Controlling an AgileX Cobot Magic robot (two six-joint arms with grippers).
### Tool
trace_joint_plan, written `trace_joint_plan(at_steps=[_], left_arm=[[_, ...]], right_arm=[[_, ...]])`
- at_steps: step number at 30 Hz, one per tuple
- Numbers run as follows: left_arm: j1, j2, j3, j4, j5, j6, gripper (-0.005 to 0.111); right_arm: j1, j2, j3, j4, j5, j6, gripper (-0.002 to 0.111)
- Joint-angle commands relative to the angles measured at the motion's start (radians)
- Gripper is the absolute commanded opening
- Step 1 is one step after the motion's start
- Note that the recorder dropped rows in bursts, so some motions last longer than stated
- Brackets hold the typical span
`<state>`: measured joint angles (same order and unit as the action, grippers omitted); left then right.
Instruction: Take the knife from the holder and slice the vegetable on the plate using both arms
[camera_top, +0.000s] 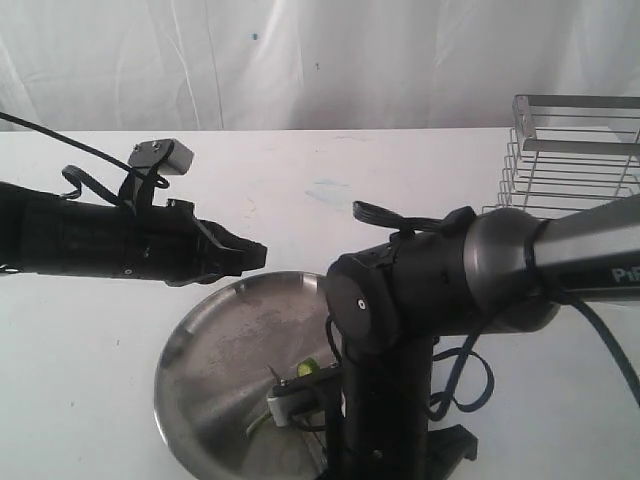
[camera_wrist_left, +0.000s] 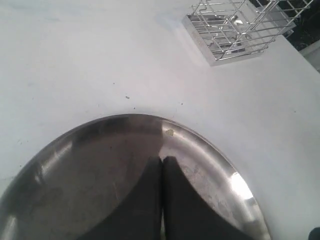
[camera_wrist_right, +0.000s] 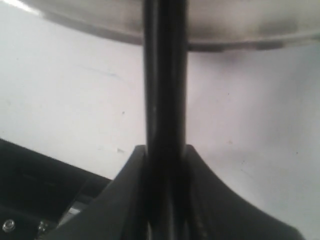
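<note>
Lower centre: your right gripper (camera_wrist_right: 165, 150) grips the knife (camera_wrist_right: 165, 75), blade near the vegetable (camera_top: 308, 368) on the plate (camera_top: 195, 350). Keep the cut vertical and slow. Mid-left: your left gripper (camera_top: 255, 256), clenched empty, should steady the vegetable first. Upper right: holder (camera_top: 570, 150).

White table (camera_top: 80, 380), flat and matte. Faint pale-blue smear (camera_top: 328, 192) on it toward the far side, near the middle. A few tiny dark specks (camera_wrist_left: 127, 97) scattered on the top. Behind: white cloth backdrop (camera_top: 300, 60) hanging in soft folds, with one small blue dot (camera_top: 254, 36).
</note>
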<state>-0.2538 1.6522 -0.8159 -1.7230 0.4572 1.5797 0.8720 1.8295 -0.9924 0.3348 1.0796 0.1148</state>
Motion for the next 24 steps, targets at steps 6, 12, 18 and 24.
trace_joint_plan(at_steps=[6,12,18,24], left_arm=[[0.003,-0.019,0.025,-0.021,0.004,-0.007,0.0],[0.003,-0.019,0.039,-0.021,-0.014,-0.007,0.0],[0.003,-0.019,0.039,-0.021,-0.012,-0.007,0.0],[0.001,0.009,0.039,-0.021,0.032,-0.007,0.0]], right_arm=[[-0.021,0.082,-0.16,-0.019,0.141,-0.031,0.0],[-0.024,0.146,-0.204,-0.017,0.141,-0.031,0.0],[-0.024,0.157,-0.204,-0.019,0.141,-0.031,0.0],[-0.024,0.161,-0.204,-0.019,0.124,-0.031,0.0]])
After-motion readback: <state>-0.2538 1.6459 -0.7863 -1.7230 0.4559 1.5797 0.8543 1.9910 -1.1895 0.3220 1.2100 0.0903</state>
